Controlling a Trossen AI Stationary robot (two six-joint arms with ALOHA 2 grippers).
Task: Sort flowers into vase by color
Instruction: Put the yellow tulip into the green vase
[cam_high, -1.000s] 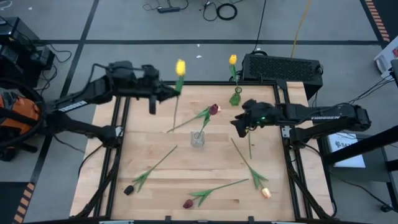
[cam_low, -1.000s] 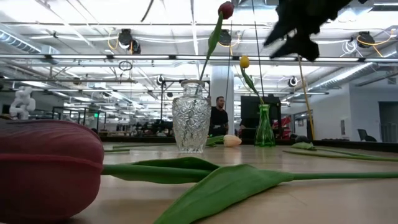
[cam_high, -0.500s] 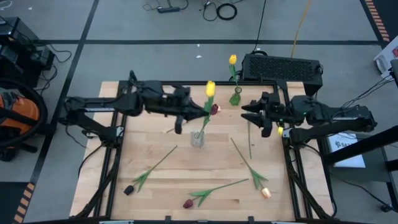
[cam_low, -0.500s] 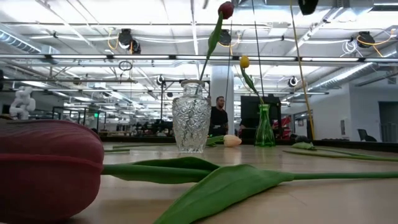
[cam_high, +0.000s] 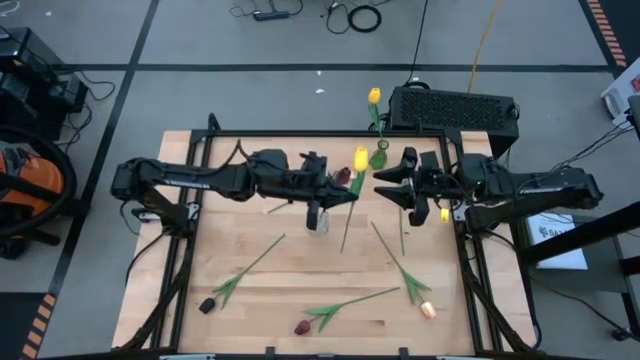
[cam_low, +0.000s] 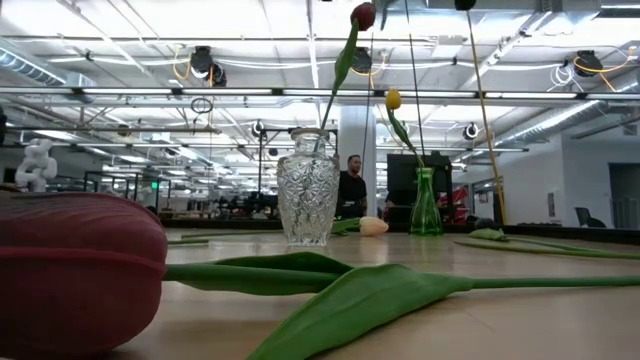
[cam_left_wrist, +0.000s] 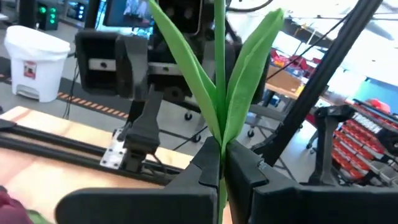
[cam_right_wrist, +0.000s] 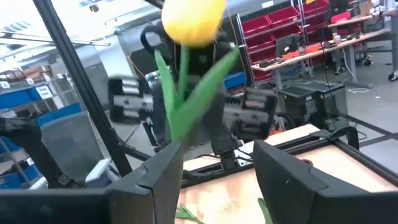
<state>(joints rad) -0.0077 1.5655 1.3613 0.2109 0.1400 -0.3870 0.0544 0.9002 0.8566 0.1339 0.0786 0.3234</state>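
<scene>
My clear glass vase (cam_high: 318, 222) holds a maroon tulip (cam_high: 344, 176); the green vase (cam_high: 379, 156) holds a yellow one (cam_high: 374, 96). My left gripper (cam_high: 335, 192), clenched on another yellow tulip (cam_high: 361, 159), has swung rightward since a second ago, facing my right gripper (cam_high: 388, 183), about half open.

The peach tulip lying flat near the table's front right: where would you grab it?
Pinch the bare stem midway, clear of the leaves, coming straight down from above: the peach tulip lies flat, its stem thin and straight.
</scene>
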